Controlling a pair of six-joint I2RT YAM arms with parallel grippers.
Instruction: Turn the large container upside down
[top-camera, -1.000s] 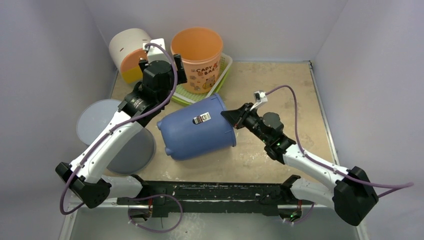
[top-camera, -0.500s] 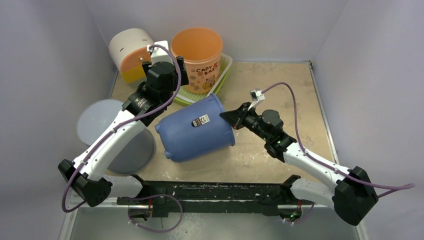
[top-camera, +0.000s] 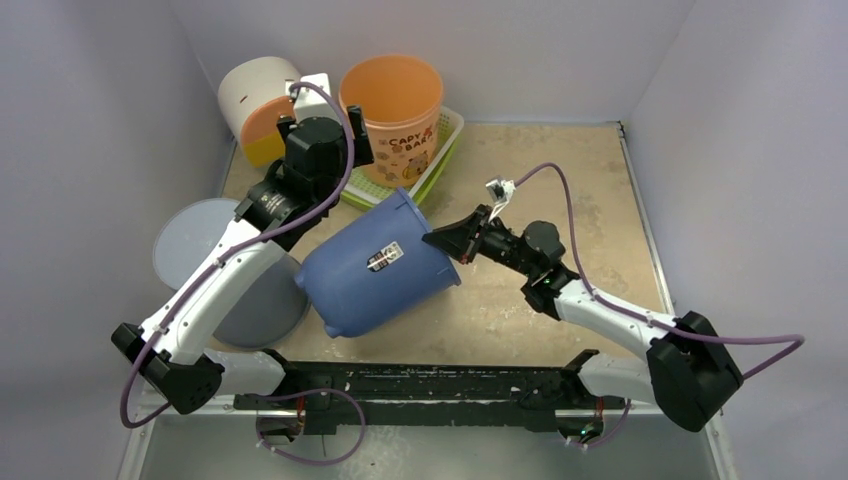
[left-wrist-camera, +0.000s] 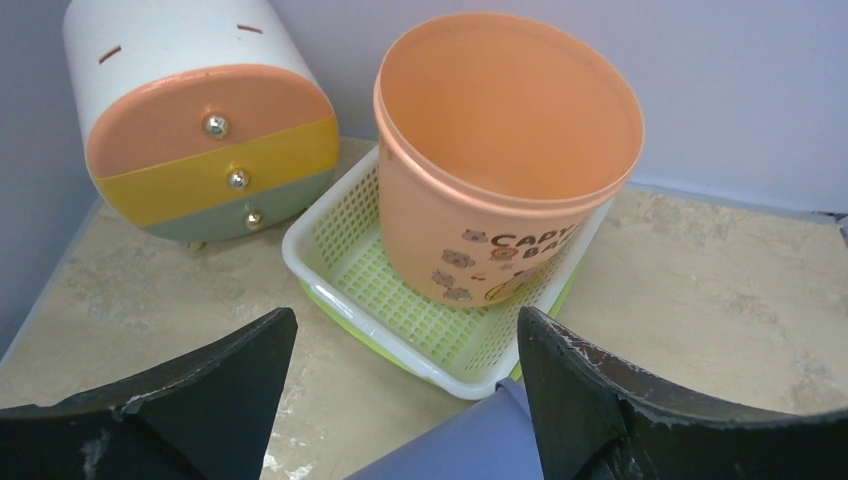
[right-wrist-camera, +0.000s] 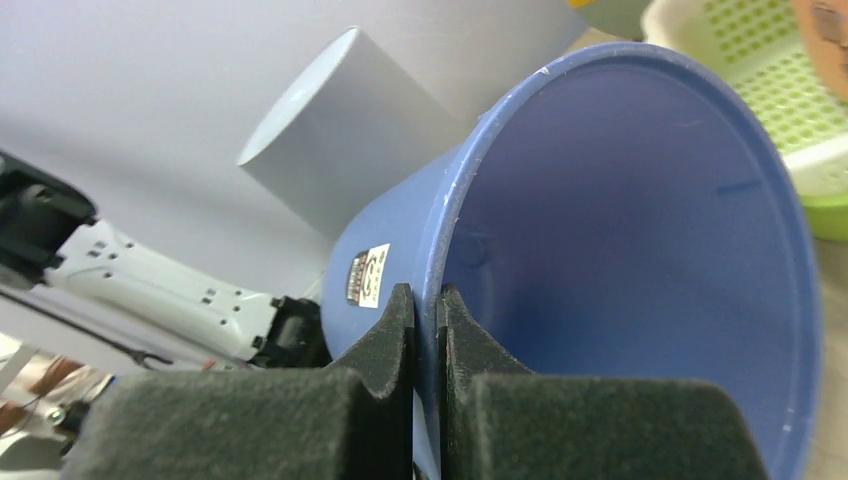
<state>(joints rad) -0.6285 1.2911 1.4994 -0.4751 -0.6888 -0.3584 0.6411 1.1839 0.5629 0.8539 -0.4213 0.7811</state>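
The large blue container (top-camera: 372, 268) lies tilted on its side in the middle of the table, its open mouth facing right and raised. My right gripper (top-camera: 437, 241) is shut on its rim, one finger inside and one outside; the rim shows between the fingers in the right wrist view (right-wrist-camera: 428, 305). My left gripper (top-camera: 330, 150) is open and empty, above the container's upper rim, in front of the orange bucket. A strip of the blue container (left-wrist-camera: 455, 450) shows at the bottom of the left wrist view.
An orange bucket (top-camera: 394, 112) stands in a green-and-white basket (top-camera: 440, 158) at the back. A white drawer unit (top-camera: 258, 108) sits at the back left. A grey cylinder (top-camera: 225, 270) lies at the left, touching the blue container.
My right gripper has lifted the container's rim up and leftward, tipping the container further so its base swung toward the near left. The left gripper stays open near the orange bucket.
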